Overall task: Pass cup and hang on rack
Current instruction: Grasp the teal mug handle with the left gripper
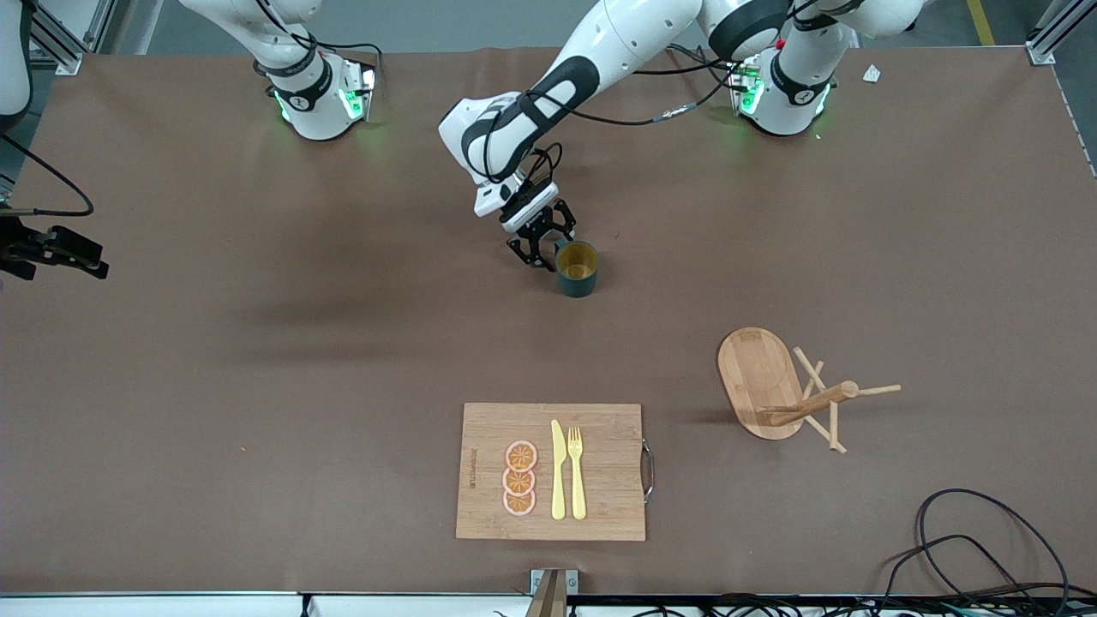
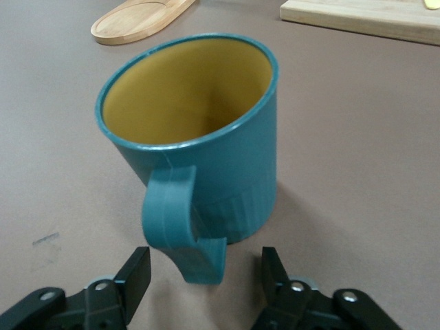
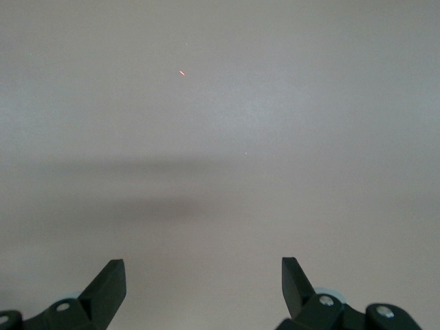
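Note:
The dark teal cup (image 1: 577, 268) stands upright near the middle of the table, yellow-orange inside, its loop handle (image 2: 180, 220) turned toward my left gripper. My left gripper (image 1: 546, 250) is low at the cup, open, with one finger on each side of the handle and a gap on both sides. In the left wrist view the cup (image 2: 206, 137) fills the frame just past the left gripper (image 2: 205, 267). The bamboo rack (image 1: 763, 381) stands nearer the front camera, toward the left arm's end. My right gripper (image 1: 86, 261) hangs open and holds nothing over bare table at the right arm's end, its fingers (image 3: 110, 282) wide apart.
A rectangular bamboo cutting board (image 1: 600, 471) with orange slices, a yellow knife and a fork lies near the table's front edge. The rack's oval base (image 2: 141, 17) and the board's corner (image 2: 364, 17) show past the cup. Black cables (image 1: 986, 548) lie at the front corner.

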